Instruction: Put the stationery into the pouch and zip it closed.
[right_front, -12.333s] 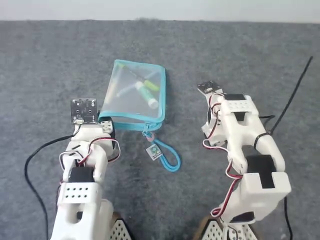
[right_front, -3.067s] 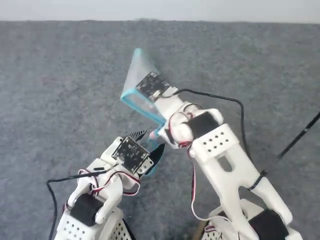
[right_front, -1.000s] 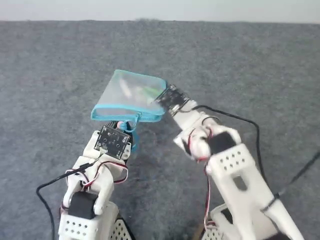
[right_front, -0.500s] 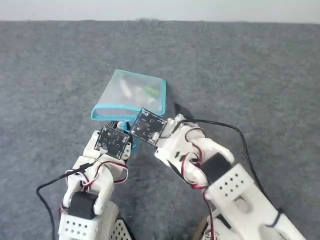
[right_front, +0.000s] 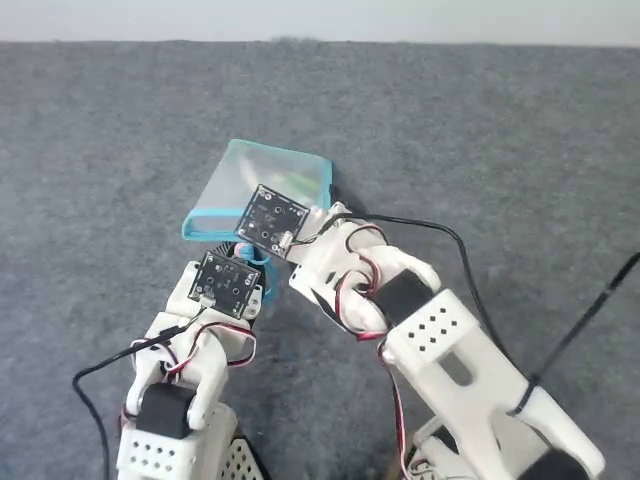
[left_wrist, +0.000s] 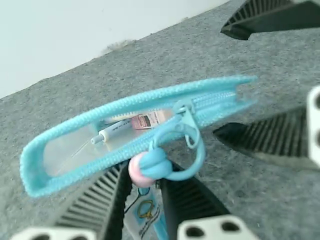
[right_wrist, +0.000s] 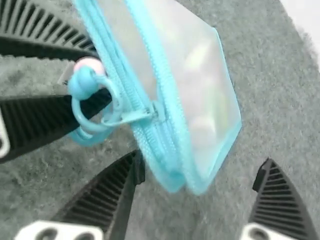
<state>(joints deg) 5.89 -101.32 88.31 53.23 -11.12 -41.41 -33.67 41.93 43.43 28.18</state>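
The translucent pouch (right_front: 262, 180) with blue trim has its zip end held up off the grey mat, with pens (right_front: 295, 182) inside. In the left wrist view its zipper stands partly open; the slider (left_wrist: 182, 107) is near one end, and a white pen (left_wrist: 112, 132) shows inside. My left gripper (left_wrist: 144, 175) is shut on the blue pull loop (left_wrist: 192, 160) with its pink bead (left_wrist: 140, 172). My right gripper (right_wrist: 200, 167) is open, its fingers (right_wrist: 112, 200) astride the pouch's zipped end corner (right_wrist: 185, 180), next to the left gripper (right_wrist: 92, 75). The right arm's wrist covers part of the pouch's near edge in the high view.
Grey carpet-like mat (right_front: 500, 150) covers the table up to a white wall (right_front: 320, 18) at the far edge. A black cable (right_front: 590, 310) runs off to the right. A printed tag (left_wrist: 142, 212) hangs below the pull loop.
The right arm swung from the pouch's right side across to its near edge, beside the left gripper. The pouch and left arm have stayed put over the last second.
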